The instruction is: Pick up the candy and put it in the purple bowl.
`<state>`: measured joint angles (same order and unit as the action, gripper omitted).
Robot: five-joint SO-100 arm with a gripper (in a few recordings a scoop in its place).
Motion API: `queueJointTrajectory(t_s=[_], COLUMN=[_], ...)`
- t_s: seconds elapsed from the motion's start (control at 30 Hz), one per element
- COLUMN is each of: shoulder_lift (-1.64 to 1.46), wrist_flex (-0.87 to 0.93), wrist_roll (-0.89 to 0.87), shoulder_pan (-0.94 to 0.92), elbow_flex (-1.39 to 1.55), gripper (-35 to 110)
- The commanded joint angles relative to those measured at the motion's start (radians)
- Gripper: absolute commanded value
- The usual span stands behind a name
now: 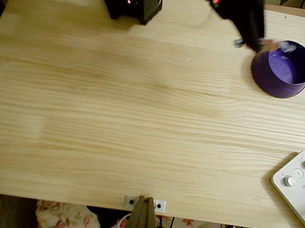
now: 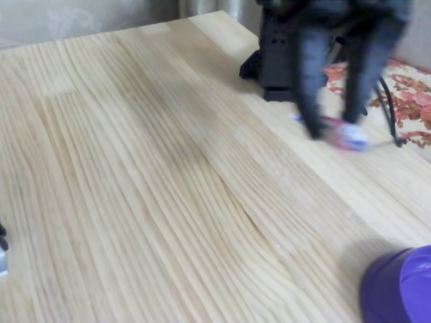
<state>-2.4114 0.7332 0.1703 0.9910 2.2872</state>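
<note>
Overhead view: wooden table (image 1: pixel 140 118) fills the frame; purple bowl (image 1: pixel 283 68) sits upper right. Blurred black gripper (image 1: pixel 259 45) hangs at the bowl's left rim, closed on the candy (image 2: pixel 347 134), a smeared white-pink blob, details unreadable.

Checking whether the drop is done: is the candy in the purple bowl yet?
Not yet. The candy sits between the gripper fingertips above the purple bowl rim; the bowl's inside looks empty.

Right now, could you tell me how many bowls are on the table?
1. The bowl sits near the table's upper right corner in the overhead view, beside the pincer.
</note>
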Motion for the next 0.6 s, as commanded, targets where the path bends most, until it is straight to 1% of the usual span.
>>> queueJointTrajectory(t_s=[0.0, 0.13, 0.27, 0.43, 0.57], shoulder_lift=[0.08, 0.249, 0.422, 0.581, 0.655], wrist_flex=[-0.081, -0.187, -0.238, -0.244, -0.227], wrist_roll=[-0.008, -0.041, -0.087, -0.115, -0.118], shoulder_pan=[0.106, 0.169, 0.202, 0.264, 0.287], elbow_flex=[-0.086, -0.161, -0.27, -0.407, -0.459], gripper=[-1, -1, -1, -1, -1])
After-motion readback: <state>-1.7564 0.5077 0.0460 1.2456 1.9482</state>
